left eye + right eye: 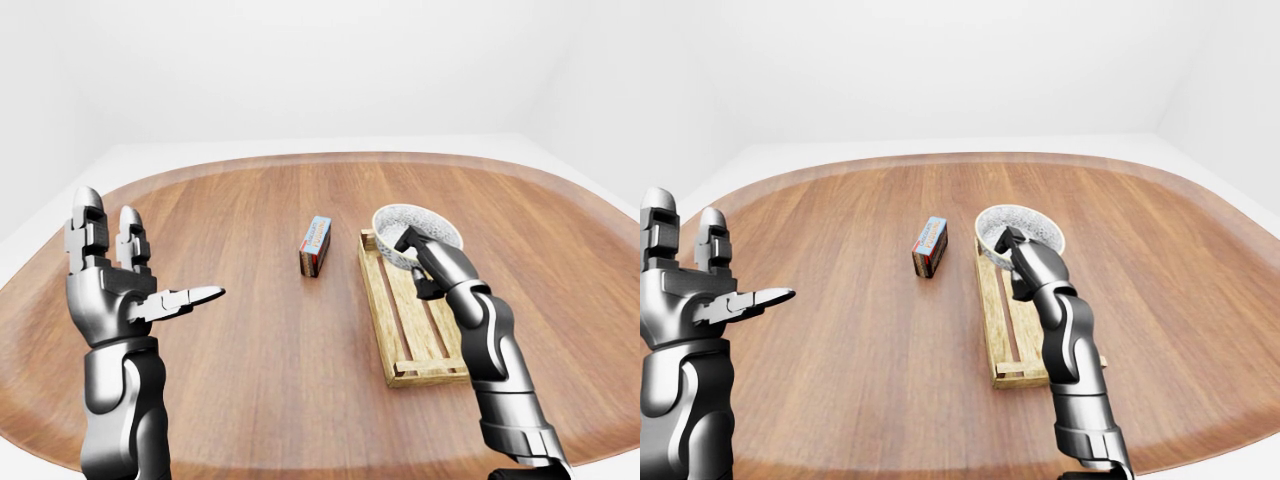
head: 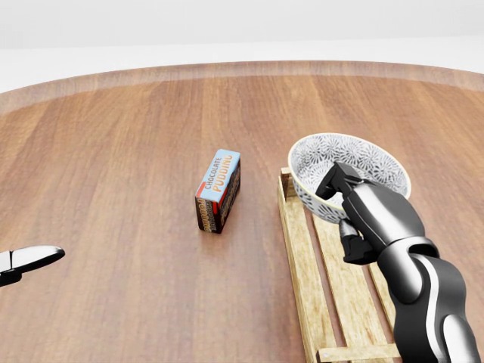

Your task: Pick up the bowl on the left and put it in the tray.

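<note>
A white bowl [image 2: 361, 160] with a grey pattern sits at the top end of the wooden slatted tray [image 2: 299, 261], right of centre in the head view. My right hand [image 2: 340, 213] is shut on the bowl's near rim, one finger inside and the thumb outside below. The bowl is tipped slightly towards the hand. I cannot tell whether its base rests on the slats. My left hand [image 1: 150, 255] is raised at the left of the left-eye view, open and empty, far from the bowl.
A chocolate pudding box [image 2: 219, 189] stands on the table just left of the tray. The round wooden table [image 1: 250, 380] fills the views, with its curved edge near the top. White floor and walls surround it.
</note>
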